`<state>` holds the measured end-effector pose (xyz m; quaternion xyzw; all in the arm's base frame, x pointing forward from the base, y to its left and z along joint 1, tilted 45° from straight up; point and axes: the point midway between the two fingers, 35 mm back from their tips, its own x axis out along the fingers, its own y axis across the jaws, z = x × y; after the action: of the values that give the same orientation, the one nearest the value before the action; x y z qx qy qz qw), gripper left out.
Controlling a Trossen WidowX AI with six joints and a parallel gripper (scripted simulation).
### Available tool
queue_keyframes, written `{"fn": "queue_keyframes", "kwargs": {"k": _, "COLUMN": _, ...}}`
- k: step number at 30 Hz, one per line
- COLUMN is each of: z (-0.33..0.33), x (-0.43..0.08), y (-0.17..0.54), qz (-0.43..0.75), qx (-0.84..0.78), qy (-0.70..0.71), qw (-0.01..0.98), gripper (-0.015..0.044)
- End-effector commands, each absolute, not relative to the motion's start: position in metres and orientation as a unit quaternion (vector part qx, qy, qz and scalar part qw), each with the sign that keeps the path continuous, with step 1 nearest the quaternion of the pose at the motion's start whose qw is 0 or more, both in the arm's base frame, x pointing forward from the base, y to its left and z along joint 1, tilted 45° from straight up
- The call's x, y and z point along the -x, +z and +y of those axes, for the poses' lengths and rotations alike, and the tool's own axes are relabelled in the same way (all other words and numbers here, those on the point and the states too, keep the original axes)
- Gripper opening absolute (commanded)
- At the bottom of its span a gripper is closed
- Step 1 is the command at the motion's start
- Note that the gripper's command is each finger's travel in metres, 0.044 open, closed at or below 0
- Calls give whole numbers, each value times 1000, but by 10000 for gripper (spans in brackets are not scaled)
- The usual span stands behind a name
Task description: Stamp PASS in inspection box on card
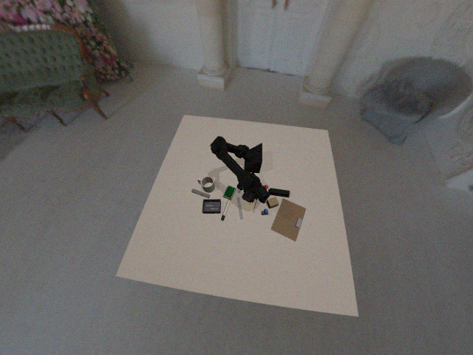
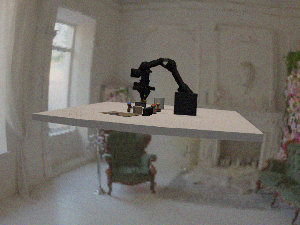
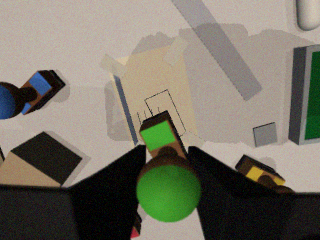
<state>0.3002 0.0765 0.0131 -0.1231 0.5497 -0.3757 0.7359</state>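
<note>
"Looking down from the top, what surrounds the gripper?"

"I count one green ink pad, one mug and one black tray to one side of it; one clipboard lies on the other, past one tan block."

"And from the exterior view?"

"Three stamps stand near the gripper: blue, red and yellow. A fourth, the green-topped stamp, is clamped between its fingers, raised off the table."

"What does the wrist view add?"

"One card lies below the gripper, the held stamp overlapping its single outlined box. I can't read PASS on it from here. The blue stamp and tan block crowd one side; the yellow stamp and one small grey square sit on the other, nearer than the pad."
</note>
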Motion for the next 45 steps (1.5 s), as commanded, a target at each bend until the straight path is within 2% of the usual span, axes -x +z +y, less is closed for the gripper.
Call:
{"fn": "queue_keyframes", "kwargs": {"k": 1, "z": 82, "x": -300, "y": 19, "qz": 549, "qx": 119, "qy": -376, "qw": 737, "gripper": 0}}
{"fn": "queue_keyframes", "kwargs": {"k": 8, "z": 84, "x": -302, "y": 27, "qz": 549, "qx": 118, "qy": -376, "qw": 737, "gripper": 0}}
{"fn": "queue_keyframes", "kwargs": {"k": 23, "z": 22, "x": -363, "y": 97, "qz": 545, "qx": 116, "qy": -381, "qw": 738, "gripper": 0}}
{"fn": "queue_keyframes", "kwargs": {"k": 45, "z": 1, "x": -368, "y": 77, "qz": 544, "qx": 116, "qy": -381, "qw": 738, "gripper": 0}}
